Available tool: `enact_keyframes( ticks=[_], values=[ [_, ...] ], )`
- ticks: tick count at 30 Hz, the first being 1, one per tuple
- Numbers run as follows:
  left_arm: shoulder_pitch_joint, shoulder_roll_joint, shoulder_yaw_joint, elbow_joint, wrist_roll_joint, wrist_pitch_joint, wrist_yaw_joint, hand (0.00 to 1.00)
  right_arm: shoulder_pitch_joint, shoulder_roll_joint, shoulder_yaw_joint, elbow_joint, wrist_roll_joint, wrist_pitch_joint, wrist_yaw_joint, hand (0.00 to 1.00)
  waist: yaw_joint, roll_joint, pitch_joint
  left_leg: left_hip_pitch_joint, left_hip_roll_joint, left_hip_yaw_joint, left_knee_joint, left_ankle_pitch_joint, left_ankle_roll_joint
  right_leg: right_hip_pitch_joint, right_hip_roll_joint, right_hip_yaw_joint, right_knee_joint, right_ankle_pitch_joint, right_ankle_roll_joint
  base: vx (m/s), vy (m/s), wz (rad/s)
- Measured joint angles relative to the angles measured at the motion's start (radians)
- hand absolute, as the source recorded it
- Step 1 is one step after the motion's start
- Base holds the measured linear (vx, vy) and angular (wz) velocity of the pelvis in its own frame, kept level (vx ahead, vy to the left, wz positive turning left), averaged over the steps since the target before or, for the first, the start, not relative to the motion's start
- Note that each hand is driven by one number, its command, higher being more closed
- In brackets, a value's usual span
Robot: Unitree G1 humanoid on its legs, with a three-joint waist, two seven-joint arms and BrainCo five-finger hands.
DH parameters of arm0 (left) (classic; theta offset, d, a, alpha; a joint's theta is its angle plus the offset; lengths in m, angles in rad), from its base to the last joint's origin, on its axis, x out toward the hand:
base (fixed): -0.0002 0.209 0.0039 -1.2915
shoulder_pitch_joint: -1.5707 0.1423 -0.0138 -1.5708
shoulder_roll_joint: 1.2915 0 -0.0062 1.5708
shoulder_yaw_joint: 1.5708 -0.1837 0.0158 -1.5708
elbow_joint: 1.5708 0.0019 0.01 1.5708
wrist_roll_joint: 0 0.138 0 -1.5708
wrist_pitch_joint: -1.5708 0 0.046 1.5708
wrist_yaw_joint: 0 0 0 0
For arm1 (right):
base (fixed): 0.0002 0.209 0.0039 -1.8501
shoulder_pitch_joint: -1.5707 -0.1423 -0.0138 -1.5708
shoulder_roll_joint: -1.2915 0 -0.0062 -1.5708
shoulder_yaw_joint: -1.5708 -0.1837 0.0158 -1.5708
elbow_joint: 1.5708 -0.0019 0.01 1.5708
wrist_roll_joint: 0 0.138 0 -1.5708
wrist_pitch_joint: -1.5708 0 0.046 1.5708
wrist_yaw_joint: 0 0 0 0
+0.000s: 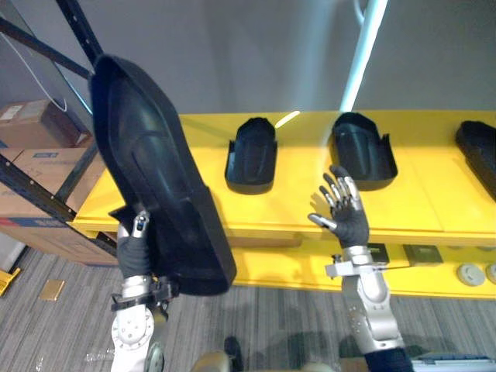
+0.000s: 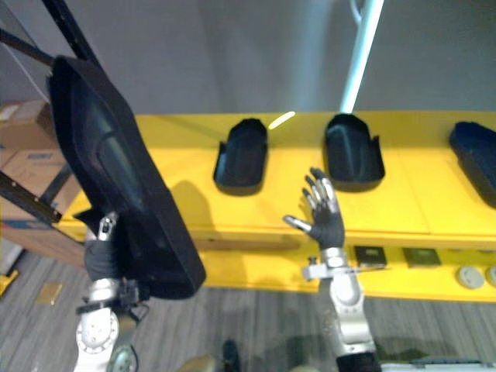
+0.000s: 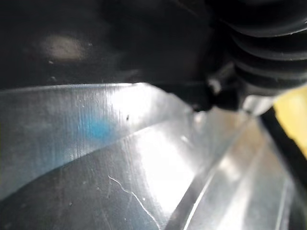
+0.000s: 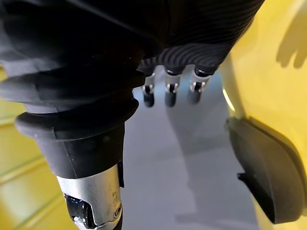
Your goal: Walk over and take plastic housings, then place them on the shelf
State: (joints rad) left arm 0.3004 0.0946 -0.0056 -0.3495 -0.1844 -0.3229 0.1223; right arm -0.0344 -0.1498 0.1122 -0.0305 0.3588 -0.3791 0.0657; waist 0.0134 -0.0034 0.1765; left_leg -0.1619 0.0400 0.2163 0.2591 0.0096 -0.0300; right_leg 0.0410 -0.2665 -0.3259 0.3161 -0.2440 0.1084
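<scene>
Housing held tilted in left hand; right hand spread before shelf

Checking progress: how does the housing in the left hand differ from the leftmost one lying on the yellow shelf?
The held housing is raised and tilted on end, gripped by the left hand; the shelf housing lies flat on the yellow shelf, untouched. The held housing looms larger in view than the shelf housing. Both are black open shells.
</scene>
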Motion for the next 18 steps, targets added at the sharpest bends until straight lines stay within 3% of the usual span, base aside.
enact_keyframes(
  ticks=[1, 3, 4, 6, 7, 8, 10, 12, 13, 14, 16, 18],
  values=[
    [0.004, 0.000, -0.009, 0.000, 0.005, 0.000, -0.009, 1.00, -0.005, 0.001, 0.003, 0.012, 0.001, 0.000, -0.001, 0.00, -0.002, 0.001, 0.000, -0.005, 0.025, -0.006, 0.035, -0.004, -0.004, 0.000, -0.002, 0.008, 0.003, 0.002, 0.000, -0.02, 0.084, -0.42],
    [0.013, -0.006, -0.022, 0.004, 0.037, -0.002, -0.041, 1.00, -0.022, -0.002, 0.011, 0.062, 0.000, -0.002, -0.004, 0.00, -0.007, 0.035, -0.013, 0.032, 0.108, -0.044, 0.081, -0.021, -0.033, -0.006, -0.009, 0.079, 0.017, 0.016, 0.025, 0.02, 0.183, -0.71],
    [0.012, -0.005, -0.022, 0.008, 0.037, -0.002, -0.048, 1.00, -0.022, -0.004, 0.012, 0.074, -0.002, -0.006, -0.010, 0.00, -0.008, 0.046, -0.018, 0.046, 0.113, -0.053, 0.074, -0.028, -0.043, -0.010, -0.015, 0.094, 0.016, 0.022, 0.036, 0.05, 0.302, -0.82],
    [-0.002, 0.000, -0.021, 0.028, 0.046, -0.001, -0.068, 1.00, 0.008, -0.004, 0.015, 0.094, -0.001, -0.012, -0.047, 0.00, -0.025, 0.072, -0.035, 0.105, 0.094, -0.038, 0.002, -0.114, -0.106, -0.022, -0.045, 0.139, -0.006, 0.053, 0.084, 0.05, 0.397, -0.47],
    [-0.015, 0.007, -0.022, 0.038, 0.046, 0.001, -0.079, 1.00, 0.023, 0.001, 0.015, 0.094, 0.001, -0.017, -0.053, 0.00, -0.032, 0.073, -0.035, 0.115, 0.085, -0.038, -0.019, -0.140, -0.109, -0.021, -0.048, 0.139, -0.013, 0.065, 0.093, 0.03, 0.413, -0.10],
    [-0.058, 0.030, -0.021, 0.073, 0.042, 0.006, -0.104, 1.00, 0.046, 0.023, 0.017, 0.102, 0.003, -0.019, -0.067, 0.00, -0.033, 0.051, -0.021, 0.126, 0.061, -0.023, -0.029, -0.143, -0.101, -0.020, -0.070, 0.137, -0.025, 0.101, 0.081, -0.02, 0.353, -0.06],
    [-0.070, 0.066, -0.017, 0.100, 0.042, 0.030, -0.117, 1.00, 0.062, 0.058, 0.040, 0.106, -0.013, -0.020, -0.075, 0.00, -0.031, 0.025, -0.012, 0.131, 0.057, -0.012, -0.044, -0.143, -0.084, -0.027, -0.058, 0.123, -0.050, 0.156, 0.006, -0.04, 0.290, -0.17],
    [-0.077, 0.100, -0.023, 0.129, 0.031, 0.044, -0.140, 1.00, 0.070, 0.094, 0.054, 0.100, -0.032, -0.021, -0.089, 0.00, -0.034, 0.004, -0.010, 0.135, 0.061, -0.027, -0.058, -0.140, -0.054, -0.021, 0.007, 0.141, -0.050, 0.122, 0.022, -0.01, 0.167, 0.13],
    [-0.077, 0.096, -0.031, 0.138, 0.023, 0.048, -0.146, 1.00, 0.082, 0.097, 0.053, 0.073, -0.044, -0.019, -0.092, 0.00, -0.036, -0.006, -0.016, 0.142, 0.054, -0.045, -0.083, -0.126, -0.040, -0.006, 0.068, 0.137, -0.067, 0.079, 0.012, 0.00, 0.073, 0.45],
    [-0.076, 0.086, -0.051, 0.137, 0.022, 0.048, -0.145, 1.00, 0.093, 0.091, 0.042, 0.041, -0.061, -0.018, -0.093, 0.00, -0.037, -0.004, -0.018, 0.141, 0.045, -0.056, -0.092, -0.117, -0.037, 0.005, 0.112, 0.136, -0.103, 0.063, -0.015, 0.00, 0.038, 0.48],
    [-0.075, 0.059, -0.079, 0.134, 0.028, 0.048, -0.136, 1.00, 0.102, 0.087, 0.030, 0.034, -0.061, -0.014, -0.092, 0.00, -0.039, 0.004, -0.021, 0.133, 0.030, -0.069, -0.094, -0.113, -0.035, 0.026, 0.113, 0.137, -0.147, 0.081, -0.010, 0.01, 0.063, 0.31],
    [-0.071, 0.042, -0.097, 0.123, 0.027, 0.048, -0.129, 1.00, 0.107, 0.084, 0.025, 0.038, -0.060, -0.006, -0.090, 0.00, -0.037, 0.030, -0.022, 0.126, 0.024, -0.069, -0.122, -0.090, -0.031, 0.025, 0.115, 0.136, -0.179, 0.105, -0.007, 0.01, 0.031, 0.07]
  ],
)
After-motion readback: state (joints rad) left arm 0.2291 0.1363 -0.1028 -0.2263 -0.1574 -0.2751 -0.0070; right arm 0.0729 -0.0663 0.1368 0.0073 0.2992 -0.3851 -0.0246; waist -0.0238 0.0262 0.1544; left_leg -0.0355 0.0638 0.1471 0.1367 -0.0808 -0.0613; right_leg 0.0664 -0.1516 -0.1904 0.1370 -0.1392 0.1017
